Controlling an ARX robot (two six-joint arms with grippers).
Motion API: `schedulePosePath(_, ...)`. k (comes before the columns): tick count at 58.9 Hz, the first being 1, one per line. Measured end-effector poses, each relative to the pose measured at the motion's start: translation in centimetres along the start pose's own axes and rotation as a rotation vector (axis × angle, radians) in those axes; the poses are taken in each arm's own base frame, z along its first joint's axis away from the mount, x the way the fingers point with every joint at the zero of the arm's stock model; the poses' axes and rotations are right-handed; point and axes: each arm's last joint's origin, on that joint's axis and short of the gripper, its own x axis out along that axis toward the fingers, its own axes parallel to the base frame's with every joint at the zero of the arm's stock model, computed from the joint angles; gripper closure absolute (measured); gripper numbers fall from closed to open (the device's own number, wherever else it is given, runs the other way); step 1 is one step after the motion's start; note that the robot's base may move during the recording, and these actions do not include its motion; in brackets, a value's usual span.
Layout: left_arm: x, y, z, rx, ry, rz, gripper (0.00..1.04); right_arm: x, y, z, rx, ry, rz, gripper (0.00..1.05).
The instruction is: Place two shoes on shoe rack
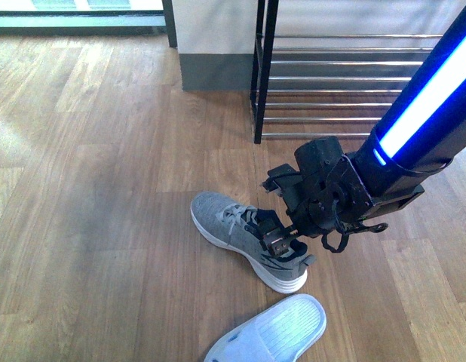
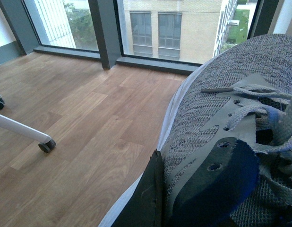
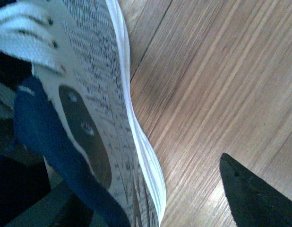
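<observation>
Two fingers of the right claw [image 1: 282,235] were held apart astride the collar wall of the sneaker [image 1: 231,225], one sunk in the dark opening, the other finger [image 3: 250,196] clear of the white sole, so nothing was gripped. The sneaker was lying on the floor [image 1: 105,196], just beside a light-blue slipper [image 1: 282,326] and short of the shoe rack [image 1: 331,90]. Its knit upper was judged light and soft, so the padded collar was judged the firmer hold. Of the left claw [image 2: 153,201] one finger was seen against a second sneaker [image 2: 217,104]; its grip could not be told.
</observation>
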Motion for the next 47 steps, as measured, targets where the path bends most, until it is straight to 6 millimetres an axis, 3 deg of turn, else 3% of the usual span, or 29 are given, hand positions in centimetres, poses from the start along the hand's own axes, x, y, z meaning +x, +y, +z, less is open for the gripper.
schedulePosePath(27,0.0,0.0,0.0,0.0,0.0,0.0,1.03,0.4,-0.1,0.7,0.038,-0.04,-0.022,1.04)
schedulePosePath(41,0.0,0.0,0.0,0.0,0.0,0.0,1.03,-0.1,-0.9,0.5,0.073,-0.053,-0.044,1.03)
schedulePosePath(47,0.0,0.0,0.0,0.0,0.0,0.0,1.03,-2.9,-1.4,0.0,0.086,-0.103,-0.049,1.03)
